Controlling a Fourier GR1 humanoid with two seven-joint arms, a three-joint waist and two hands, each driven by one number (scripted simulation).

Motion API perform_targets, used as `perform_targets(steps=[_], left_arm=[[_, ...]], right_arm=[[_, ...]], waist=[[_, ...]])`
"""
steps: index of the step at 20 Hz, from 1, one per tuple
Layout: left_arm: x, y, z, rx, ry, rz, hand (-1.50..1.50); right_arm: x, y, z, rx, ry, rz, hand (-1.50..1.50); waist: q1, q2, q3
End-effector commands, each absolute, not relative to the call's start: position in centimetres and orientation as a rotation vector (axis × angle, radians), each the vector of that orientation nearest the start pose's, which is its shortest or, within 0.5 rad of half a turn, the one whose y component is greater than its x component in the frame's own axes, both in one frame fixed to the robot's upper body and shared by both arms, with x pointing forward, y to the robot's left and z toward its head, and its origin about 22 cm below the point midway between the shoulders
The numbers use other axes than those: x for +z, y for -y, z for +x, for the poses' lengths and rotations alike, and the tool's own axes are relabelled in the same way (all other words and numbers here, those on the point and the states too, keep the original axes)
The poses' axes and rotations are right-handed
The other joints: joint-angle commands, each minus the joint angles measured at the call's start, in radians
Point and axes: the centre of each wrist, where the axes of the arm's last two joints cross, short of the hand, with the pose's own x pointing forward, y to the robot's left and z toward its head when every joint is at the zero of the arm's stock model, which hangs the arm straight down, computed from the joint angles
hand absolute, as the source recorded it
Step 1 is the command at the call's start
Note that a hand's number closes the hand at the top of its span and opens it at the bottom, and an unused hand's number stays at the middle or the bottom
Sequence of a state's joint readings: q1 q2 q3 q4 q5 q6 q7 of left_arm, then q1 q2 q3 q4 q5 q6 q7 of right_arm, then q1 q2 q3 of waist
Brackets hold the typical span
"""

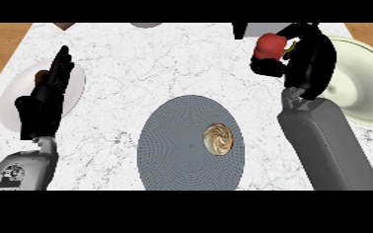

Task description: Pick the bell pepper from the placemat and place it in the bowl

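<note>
The right robot hand point(310, 61) is curled round the red bell pepper point(271, 46), holding it above the worktop point(182, 64) near the far right corner, just beside the cream bowl point(353, 86) at the right edge. Nearer the front edge lies the round grey placemat point(171, 148) with a swirled pastry point(218, 138) on it. The left robot hand point(45, 98) rests with straight fingers over a white plate point(15, 103) at the left edge.

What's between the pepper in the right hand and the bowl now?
Head view: only the right hand itself, curled round the bell pepper, separates it from the bowl.
</note>
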State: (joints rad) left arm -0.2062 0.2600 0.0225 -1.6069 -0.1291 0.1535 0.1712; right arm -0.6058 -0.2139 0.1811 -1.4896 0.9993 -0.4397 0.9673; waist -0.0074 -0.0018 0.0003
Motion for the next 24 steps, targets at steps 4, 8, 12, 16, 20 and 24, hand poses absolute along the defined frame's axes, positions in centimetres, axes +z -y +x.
perform_targets(steps=[4,8,12,16,20,24], left_arm=[[8.7,-27.0,28.5,-0.179,1.654,0.384,0.0],[8.1,-25.6,29.1,-0.171,1.655,0.409,0.0],[8.5,-25.9,28.3,-0.182,1.647,0.382,0.0],[8.3,-23.6,29.7,-0.171,1.669,0.369,0.0],[8.0,-26.6,29.0,-0.184,1.647,0.386,0.0],[8.1,-25.5,30.1,-0.18,1.685,0.364,0.0]], right_arm=[[14.1,25.5,35.2,-0.055,1.397,-1.319,1.5],[11.2,31.0,34.8,0.008,1.326,-1.422,1.5],[10.3,35.7,35.8,0.065,1.197,-1.58,1.5],[9.6,38.8,36.7,0.095,1.136,-1.633,1.5],[6.5,41.4,36.5,0.04,1.112,-1.603,1.5],[7.1,43.1,36.8,-0.08,1.091,-1.408,-1.5]], waist=[[0.009,0.003,0.0],[0.008,0.005,0.001],[0.024,0.007,0.001],[0.025,0.01,0.001],[0.038,0.012,0.002],[0.044,0.02,0.004]])
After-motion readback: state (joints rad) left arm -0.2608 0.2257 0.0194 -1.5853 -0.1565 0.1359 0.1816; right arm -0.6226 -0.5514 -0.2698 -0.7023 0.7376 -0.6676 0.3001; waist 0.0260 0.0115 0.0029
